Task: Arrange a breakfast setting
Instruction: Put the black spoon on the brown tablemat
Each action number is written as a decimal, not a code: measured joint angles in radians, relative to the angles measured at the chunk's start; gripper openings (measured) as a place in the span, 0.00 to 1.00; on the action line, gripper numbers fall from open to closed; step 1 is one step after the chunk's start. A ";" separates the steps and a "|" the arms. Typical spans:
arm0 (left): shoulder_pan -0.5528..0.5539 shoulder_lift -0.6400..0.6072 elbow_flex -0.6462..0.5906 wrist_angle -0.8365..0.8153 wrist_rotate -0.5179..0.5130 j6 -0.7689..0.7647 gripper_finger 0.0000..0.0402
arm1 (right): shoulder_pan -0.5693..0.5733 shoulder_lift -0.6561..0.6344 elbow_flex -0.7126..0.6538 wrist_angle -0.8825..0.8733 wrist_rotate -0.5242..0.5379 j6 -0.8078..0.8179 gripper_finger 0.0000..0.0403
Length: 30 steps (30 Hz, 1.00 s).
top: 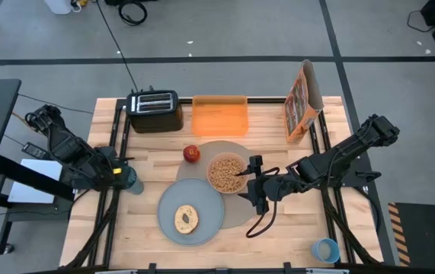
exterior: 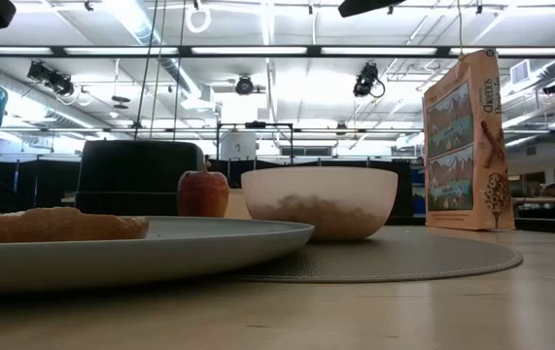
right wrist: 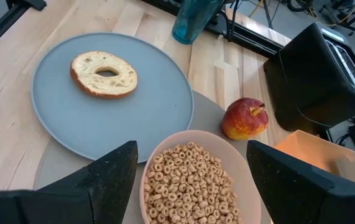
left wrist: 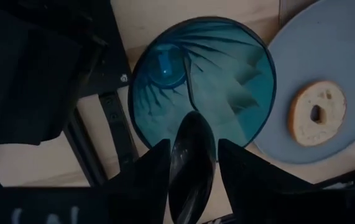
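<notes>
One readable thing is showing: the cereal box (exterior: 468, 142) standing upright at the table's far edge is carrying the brand name "Cheerios" near its top corner. Any smaller print on it is staying too fine to read

Grey plate (top: 192, 213), tan bagel (top: 186, 219); pale pink bowl (top: 227, 173), beige cereal; red apple (top: 192, 154); teal ribbed cup (left wrist: 203, 81) beyond left pincer (left wrist: 193, 163).
</notes>
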 joint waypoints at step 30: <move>0.000 -0.102 0.008 0.016 0.003 0.406 0.40 | 0.001 0.000 0.001 -0.037 0.027 -0.005 0.77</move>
